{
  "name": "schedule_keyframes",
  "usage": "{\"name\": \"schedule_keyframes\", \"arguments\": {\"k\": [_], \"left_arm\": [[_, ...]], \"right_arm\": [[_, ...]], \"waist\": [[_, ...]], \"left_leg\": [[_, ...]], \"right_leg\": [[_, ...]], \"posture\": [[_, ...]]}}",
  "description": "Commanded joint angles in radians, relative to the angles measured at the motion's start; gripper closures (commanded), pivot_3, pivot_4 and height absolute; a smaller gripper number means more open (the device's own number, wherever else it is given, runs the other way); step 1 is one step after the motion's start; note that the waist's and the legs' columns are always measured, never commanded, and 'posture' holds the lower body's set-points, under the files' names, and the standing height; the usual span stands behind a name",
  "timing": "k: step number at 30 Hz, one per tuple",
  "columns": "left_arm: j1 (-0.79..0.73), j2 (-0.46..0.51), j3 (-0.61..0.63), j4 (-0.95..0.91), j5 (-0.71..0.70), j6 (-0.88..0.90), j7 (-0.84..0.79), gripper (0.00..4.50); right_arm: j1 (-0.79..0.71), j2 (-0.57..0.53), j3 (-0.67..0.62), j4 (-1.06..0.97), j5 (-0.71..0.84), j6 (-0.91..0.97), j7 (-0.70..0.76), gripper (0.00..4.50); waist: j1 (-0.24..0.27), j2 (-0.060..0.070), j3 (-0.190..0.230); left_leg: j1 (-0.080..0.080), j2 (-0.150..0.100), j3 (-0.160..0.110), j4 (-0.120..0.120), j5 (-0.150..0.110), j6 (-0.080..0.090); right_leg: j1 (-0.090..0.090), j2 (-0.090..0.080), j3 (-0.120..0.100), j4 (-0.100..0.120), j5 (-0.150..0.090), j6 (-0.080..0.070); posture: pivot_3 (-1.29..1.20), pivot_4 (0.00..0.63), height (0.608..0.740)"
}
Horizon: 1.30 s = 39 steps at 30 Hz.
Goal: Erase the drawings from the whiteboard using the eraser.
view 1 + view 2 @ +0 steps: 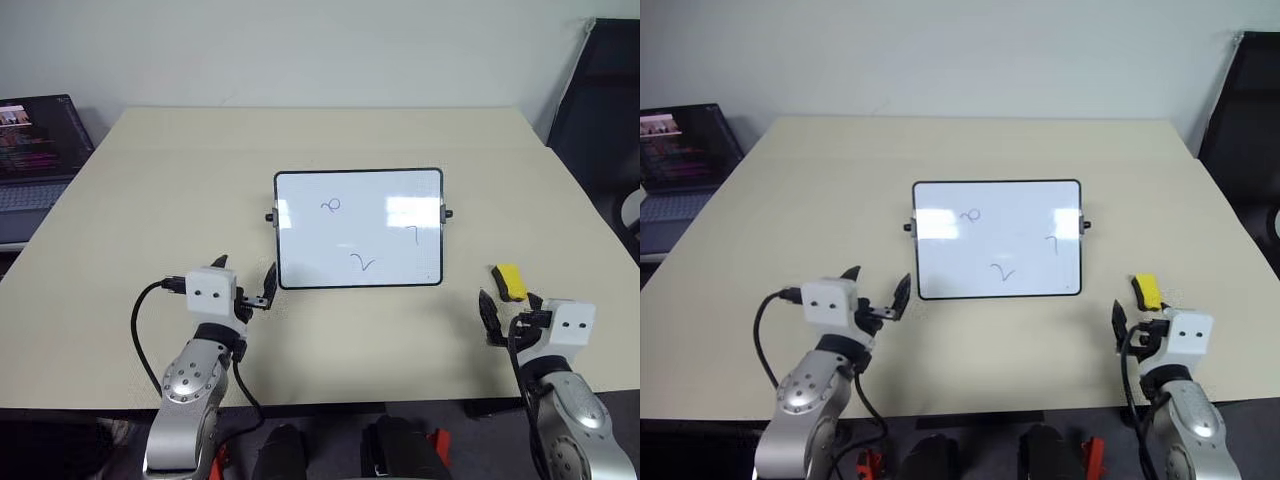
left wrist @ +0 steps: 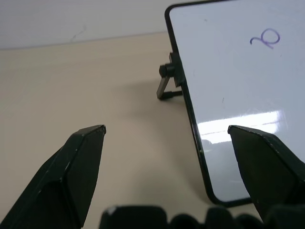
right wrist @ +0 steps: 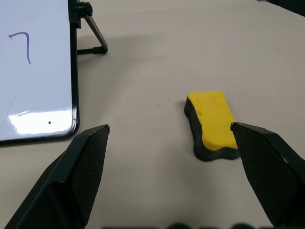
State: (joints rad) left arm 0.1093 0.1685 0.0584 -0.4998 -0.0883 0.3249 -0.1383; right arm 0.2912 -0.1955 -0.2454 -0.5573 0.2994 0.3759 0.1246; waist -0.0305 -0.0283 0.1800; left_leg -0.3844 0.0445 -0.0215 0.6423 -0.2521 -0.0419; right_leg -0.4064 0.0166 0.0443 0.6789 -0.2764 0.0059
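The whiteboard (image 1: 358,228) stands propped on its small stand in the middle of the table. It bears three drawings: a loop (image 1: 331,205), a check-like curve (image 1: 362,263) and a hooked stroke (image 1: 414,233). Flat on the table to the right of the board's lower right corner lies the yellow eraser (image 1: 509,282). My right gripper (image 1: 508,305) hovers just short of it, open and empty; in the right wrist view the eraser (image 3: 213,123) sits ahead between the fingers. My left gripper (image 1: 246,268) is open and empty near the board's lower left corner (image 2: 209,191).
The beige table (image 1: 180,180) stretches wide around the board. An open laptop (image 1: 35,150) sits off the table's far left corner. A dark chair (image 1: 600,90) stands by the far right edge.
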Motion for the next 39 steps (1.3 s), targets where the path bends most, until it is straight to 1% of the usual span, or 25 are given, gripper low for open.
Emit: {"name": "schedule_keyframes", "arguments": {"k": [1, 6, 11, 18, 23, 28, 33, 35, 39], "left_arm": [[-0.016, -0.015, -0.044, -0.031, 0.006, -0.009, 0.0, 0.0], [-0.022, -0.017, -0.057, -0.005, 0.006, -0.023, -0.007, 0.0], [-0.058, -0.014, -0.055, 0.037, 0.002, -0.041, -0.018, 0.0], [-0.098, -0.003, -0.043, 0.105, 0.001, -0.091, -0.04, 0.0], [-0.106, -0.009, -0.038, 0.109, -0.003, -0.093, -0.03, 0.0], [-0.152, -0.004, -0.066, 0.121, 0.004, -0.092, -0.047, 0.0], [-0.243, 0.034, -0.109, 0.131, -0.004, -0.107, -0.132, 0.0], [-0.29, 0.045, -0.138, 0.135, -0.012, -0.113, -0.175, 0.0], [-0.391, 0.059, -0.226, 0.156, -0.09, -0.086, -0.346, 0.0]], "right_arm": [[-0.008, -0.011, -0.034, -0.058, 0.024, 0.013, -0.003, 0.03], [-0.023, -0.026, -0.058, -0.06, 0.019, 0.018, -0.002, 0.03], [-0.016, -0.019, -0.075, -0.075, 0.021, 0.015, -0.007, 0.03], [-0.038, 0.0, -0.063, -0.035, 0.002, -0.016, -0.018, 0.03], [-0.052, 0.0, -0.068, -0.042, 0.005, -0.009, -0.019, 0.03], [-0.066, -0.036, -0.1, -0.022, 0.031, 0.025, 0.005, 0.03], [-0.111, -0.089, -0.118, 0.002, 0.025, 0.069, 0.001, 0.03], [-0.121, -0.101, -0.124, 0.004, 0.05, 0.129, 0.002, 0.03], [-0.155, -0.125, -0.145, 0.029, 0.094, 0.25, 0.001, 0.03]], "waist": [[0.0, 0.0, 0.0], [-0.001, 0.0, 0.0], [0.001, 0.0, 0.0], [0.0, 0.0, 0.0], [0.0, 0.0, 0.0], [0.001, 0.0, 0.0], [0.001, 0.0, 0.0], [0.001, 0.0, 0.0], [0.001, 0.0, 0.0]], "left_leg": [[0.0, 0.0, 0.0, 0.0, 0.0, 0.0], [0.0, 0.0, 0.0, 0.001, 0.0, 0.0], [0.0, 0.0, 0.0, 0.0, 0.0, 0.0], [0.0, -0.001, 0.0, 0.001, 0.0, 0.0], [0.0, -0.001, 0.0, 0.0, 0.0, 0.0], [0.0, -0.001, 0.0, 0.001, 0.0, 0.0], [0.0, -0.002, 0.001, 0.001, 0.0, 0.0], [0.0, -0.002, 0.0, 0.001, 0.0, 0.0], [-0.001, -0.003, 0.0, 0.001, 0.0, 0.0]], "right_leg": [[0.0, 0.0, 0.0, 0.0, 0.0, 0.0], [0.0, 0.0, 0.0, 0.0, 0.0, 0.001], [0.0, 0.0, -0.001, 0.0, 0.0, 0.0], [0.0, 0.0, 0.0, 0.0, 0.0, 0.0], [0.0, 0.0, 0.0, 0.0, 0.0, 0.0], [0.0, 0.0, 0.0, 0.0, 0.0, 0.001], [0.001, 0.002, 0.0, 0.0, 0.001, 0.002], [0.0, 0.002, 0.0, 0.0, 0.001, 0.002], [0.0, 0.002, 0.0, 0.0, 0.001, 0.002]], "posture": [[0.0, 0.15, 0.74], [0.0, 0.15, 0.74], [0.0, 0.15, 0.74], [0.0, 0.15, 0.74], [0.0, 0.15, 0.74], [0.0, 0.15, 0.74], [0.0, 0.15, 0.74], [0.0, 0.15, 0.74], [0.0, 0.15, 0.74]]}}
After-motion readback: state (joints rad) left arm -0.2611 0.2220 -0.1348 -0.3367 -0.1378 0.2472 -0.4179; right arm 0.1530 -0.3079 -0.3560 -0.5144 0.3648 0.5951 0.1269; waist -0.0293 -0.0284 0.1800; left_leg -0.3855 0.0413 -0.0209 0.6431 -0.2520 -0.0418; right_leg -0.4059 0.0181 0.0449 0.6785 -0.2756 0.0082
